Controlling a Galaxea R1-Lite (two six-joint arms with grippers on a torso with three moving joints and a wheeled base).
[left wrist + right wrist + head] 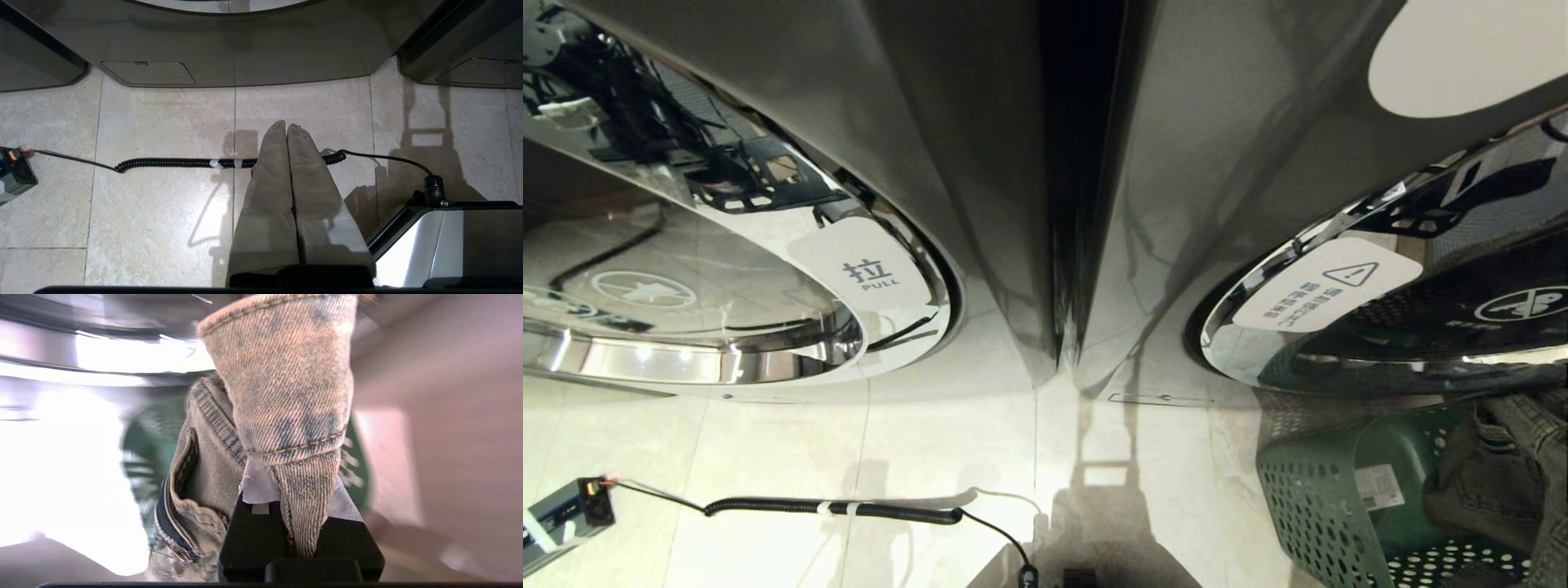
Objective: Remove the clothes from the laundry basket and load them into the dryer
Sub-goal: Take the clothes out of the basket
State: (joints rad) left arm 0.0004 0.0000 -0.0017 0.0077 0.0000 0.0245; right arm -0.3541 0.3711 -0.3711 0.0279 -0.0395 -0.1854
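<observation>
Right gripper (300, 522) clenched on jeans (286, 396), lifted over the green basket (1327, 498).
Only its wrist view shows this grip; the head view shows denim in the basket, near right. Left gripper (287, 126) hangs pressed closed above the floor.

A green perforated laundry basket (1327, 498) stands on the pale floor at the head view's five o'clock, just below the right-hand dryer (1388, 310) door with its chrome rim and dark glass, closed. Faded denim clothes (1515, 465) drape over the basket's far side. In the right wrist view a fold of denim (286, 396) hangs bunched, seams and stitching showing.
</observation>
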